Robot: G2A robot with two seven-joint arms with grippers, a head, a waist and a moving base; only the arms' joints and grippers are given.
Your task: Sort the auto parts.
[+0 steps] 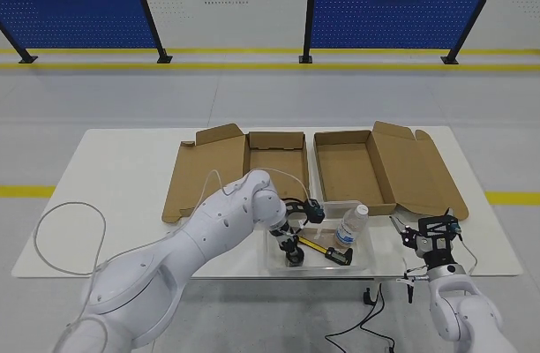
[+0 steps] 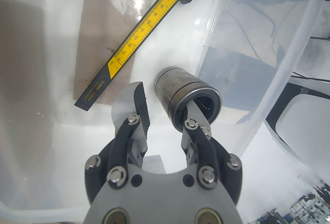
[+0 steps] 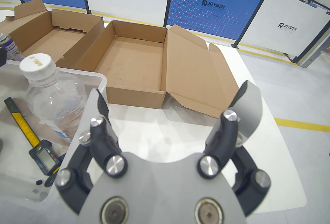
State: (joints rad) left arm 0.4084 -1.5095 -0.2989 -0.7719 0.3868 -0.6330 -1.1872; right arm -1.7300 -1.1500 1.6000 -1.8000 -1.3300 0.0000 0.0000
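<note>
Steel bearing sleeve (image 2: 185, 93) stands upright inside the clear bin (image 3: 77, 72), near a digital caliper (image 2: 139, 31). Left pincer (image 2: 166, 100) is closing, with one finger in the sleeve's bore and the other just outside its wall. Right pincer (image 3: 173, 92) is spread wide over the surface outside the bin, beyond the water bottle (image 3: 54, 101).

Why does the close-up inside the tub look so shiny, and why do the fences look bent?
Left wrist view: overhead lights glare as white spots on the floor of the clear plastic tub, beside the yellow-and-black digital caliper. Right wrist view: the wide lens bows the blue-and-white fence panels toward the edges. Top view: even light across the white table.
</note>
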